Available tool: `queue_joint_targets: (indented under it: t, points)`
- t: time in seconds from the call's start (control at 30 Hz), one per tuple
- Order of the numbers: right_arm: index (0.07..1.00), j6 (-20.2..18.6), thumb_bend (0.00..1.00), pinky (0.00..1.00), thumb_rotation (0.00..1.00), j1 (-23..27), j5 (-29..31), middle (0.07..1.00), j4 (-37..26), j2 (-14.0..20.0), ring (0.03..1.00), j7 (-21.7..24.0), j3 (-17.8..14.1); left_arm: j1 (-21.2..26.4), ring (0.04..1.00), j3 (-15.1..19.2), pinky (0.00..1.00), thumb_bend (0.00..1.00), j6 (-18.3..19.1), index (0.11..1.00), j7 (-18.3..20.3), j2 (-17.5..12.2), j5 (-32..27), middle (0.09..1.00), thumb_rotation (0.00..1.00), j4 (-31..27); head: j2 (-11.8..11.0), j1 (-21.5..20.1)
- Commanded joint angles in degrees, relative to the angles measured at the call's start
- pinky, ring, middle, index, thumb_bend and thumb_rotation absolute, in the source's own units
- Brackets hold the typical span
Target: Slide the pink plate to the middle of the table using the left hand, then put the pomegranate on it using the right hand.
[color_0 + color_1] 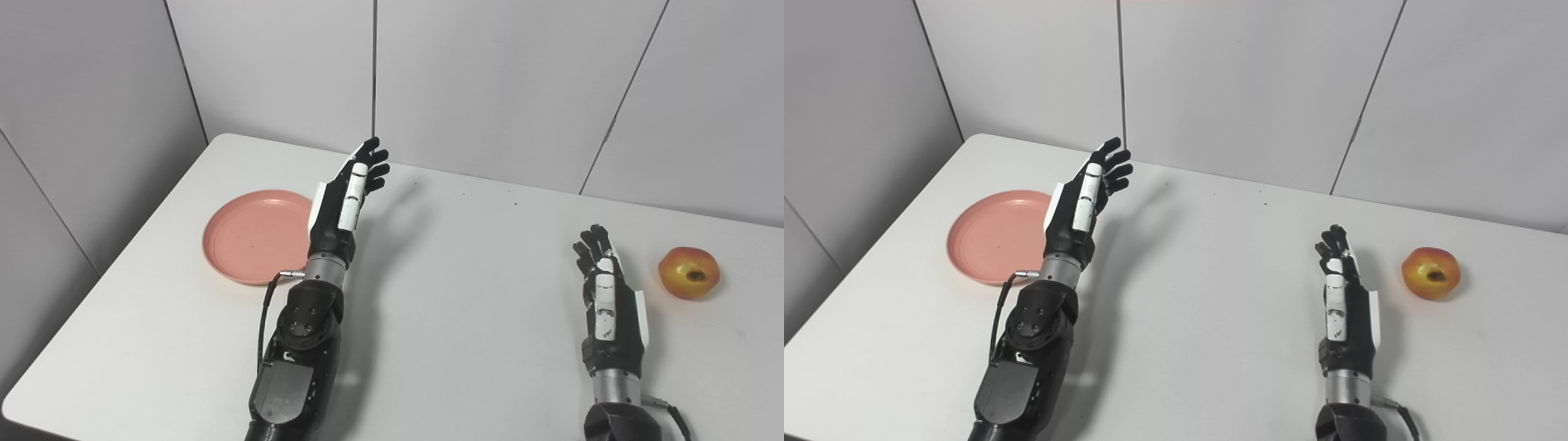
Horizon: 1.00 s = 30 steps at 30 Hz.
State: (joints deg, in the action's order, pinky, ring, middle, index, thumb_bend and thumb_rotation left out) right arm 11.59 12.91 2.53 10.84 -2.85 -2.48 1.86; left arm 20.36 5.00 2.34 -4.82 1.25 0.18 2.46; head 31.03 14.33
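Note:
The pink plate [257,236] lies flat on the left part of the white table [465,306]. My left hand [346,196] is raised above the table just right of the plate's right rim, open, fingers pointing away toward the back wall, holding nothing. The pomegranate [688,272], red and yellow with a dark crown facing me, sits at the far right of the table. My right hand [606,294] hovers a little left of the fruit, open and empty, fingers extended and slightly curled. A gap of bare table separates it from the pomegranate.
Grey panelled walls [490,86] stand close behind the table's back edge and along the left side. The table's left edge runs diagonally down toward the bottom left corner.

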Motion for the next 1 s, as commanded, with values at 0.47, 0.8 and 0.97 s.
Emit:
queue_joint_targets:
  t: [0.47, 0.8, 0.97]
  points:
    - [0.915, 2.6, 0.58, 0.96, 0.96, -2.2, 0.3, 0.913, 2.6, 0.9, 0.908, 1.2, -0.5, 4.9, 0.803, 4.7, 0.83, 0.54, -3.2, 0.808, -2.8, -5.5, 0.1, 0.821, 1.0, 0.3, -0.1, 0.1]
    - [0.914, 2.4, 0.59, 0.95, 0.96, -2.0, 0.2, 0.912, 2.5, 1.0, 0.909, 1.2, -0.6, 5.5, 0.812, 7.5, 0.81, 0.54, -3.6, 0.81, -2.8, -9.9, -1.9, 0.821, 1.0, 3.3, -0.3, 0.3]
    - [0.915, 2.6, 0.58, 0.96, 0.96, -1.9, 0.6, 0.912, 2.7, 1.1, 0.908, 1.5, -0.6, 5.6, 0.81, 8.4, 0.82, 0.54, -4.1, 0.803, -2.9, -11.5, -1.8, 0.822, 1.0, 5.0, -0.3, 0.3]
